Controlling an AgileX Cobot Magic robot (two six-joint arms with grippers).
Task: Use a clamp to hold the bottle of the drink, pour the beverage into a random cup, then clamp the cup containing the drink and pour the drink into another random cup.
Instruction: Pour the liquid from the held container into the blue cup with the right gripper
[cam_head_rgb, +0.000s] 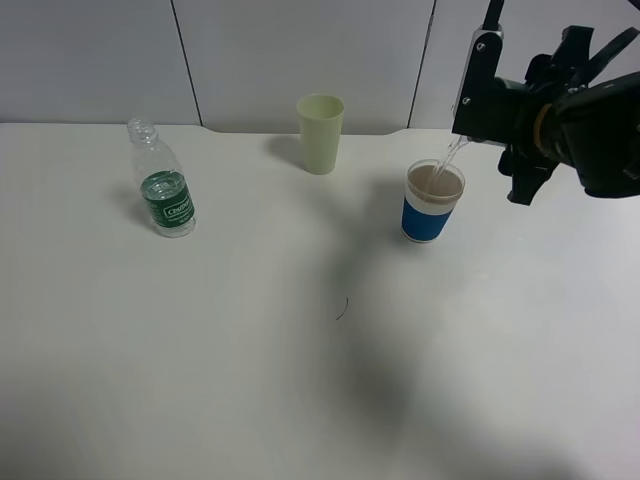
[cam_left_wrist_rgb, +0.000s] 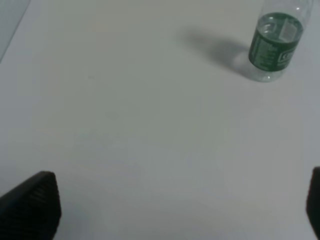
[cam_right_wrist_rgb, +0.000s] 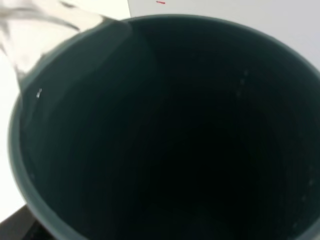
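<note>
Right tool (cam_head_rgb: 520, 150) raised, clamped, left tool (cam_left_wrist_rgb: 175, 210) wide

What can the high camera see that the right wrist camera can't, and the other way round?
Only the high view shows the blue-banded white cup receiving the pour, the pale yellow-green cup, the clear green-labelled plastic bottle and the white table. Only the right wrist view looks down inside the dark teal plastic tumbler, filling its frame. Both show the thin stream of clear liquid leaving the tumbler's rim.

Green-labelled clear bottle (cam_head_rgb: 165, 190), pale yellow-green cup (cam_head_rgb: 320, 132), blue-banded white cup (cam_head_rgb: 433, 203), dark teal tumbler (cam_right_wrist_rgb: 165, 130).
</note>
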